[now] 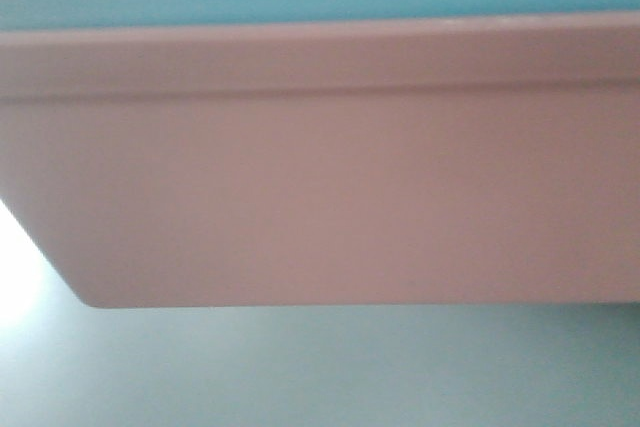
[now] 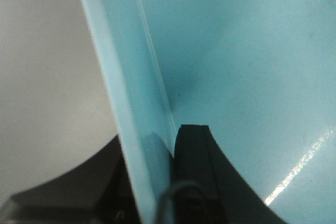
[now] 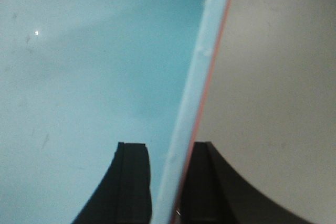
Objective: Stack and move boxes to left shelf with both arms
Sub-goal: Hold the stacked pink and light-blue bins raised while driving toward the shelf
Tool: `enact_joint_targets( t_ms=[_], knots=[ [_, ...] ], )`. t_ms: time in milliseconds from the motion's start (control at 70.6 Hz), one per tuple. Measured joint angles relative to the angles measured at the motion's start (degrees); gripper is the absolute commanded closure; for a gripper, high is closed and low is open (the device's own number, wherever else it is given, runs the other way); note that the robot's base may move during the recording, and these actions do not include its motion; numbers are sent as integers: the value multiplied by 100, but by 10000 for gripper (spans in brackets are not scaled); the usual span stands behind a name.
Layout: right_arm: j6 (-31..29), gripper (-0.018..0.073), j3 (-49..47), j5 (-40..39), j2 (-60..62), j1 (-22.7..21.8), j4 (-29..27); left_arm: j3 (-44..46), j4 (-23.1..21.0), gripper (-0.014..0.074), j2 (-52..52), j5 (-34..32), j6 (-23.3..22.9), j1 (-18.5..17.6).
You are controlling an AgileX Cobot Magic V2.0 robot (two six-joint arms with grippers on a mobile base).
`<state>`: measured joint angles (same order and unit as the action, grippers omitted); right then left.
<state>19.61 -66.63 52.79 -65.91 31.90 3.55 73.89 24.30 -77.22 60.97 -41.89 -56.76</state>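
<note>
**Grippers pinch the bin walls, left and right**

Left gripper first – it's closed down narrow on the side wall of the sky-blue bin. The wall runs from the upper left of the wrist view down to bottom centre. One black finger presses the inside face, and the other sits dark on the outside, lower left. Pale grey surface fills the left of that view.

Over to the front view: the salmon-pink bin fills the frame, very close and blurred. The blue one shows as a band along the top, nested inside it, with grey surface along the bottom.

Now the right gripper – also narrow. Its fingers straddle the blue wall, and a thin pink edge is clamped along with it. Blue interior lies to the left, grey to the right.
</note>
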Motion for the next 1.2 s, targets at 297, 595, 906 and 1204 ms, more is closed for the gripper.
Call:
enact_joint_targets(
  t_ms=[297, 595, 906, 1204],
  knots=[
    [0, 527, 0, 0, 0, 0, 0, 0, -10, 599, 0, 0, 0, 0],
    [0, 527, 0, 0, 0, 0, 0, 0, -20, 599, 0, 0, 0, 0],
    [0, 527, 0, 0, 0, 0, 0, 0, -32, 599, 0, 0, 0, 0],
    [0, 527, 0, 0, 0, 0, 0, 0, -41, 599, 0, 2, 0, 0]
  ],
)
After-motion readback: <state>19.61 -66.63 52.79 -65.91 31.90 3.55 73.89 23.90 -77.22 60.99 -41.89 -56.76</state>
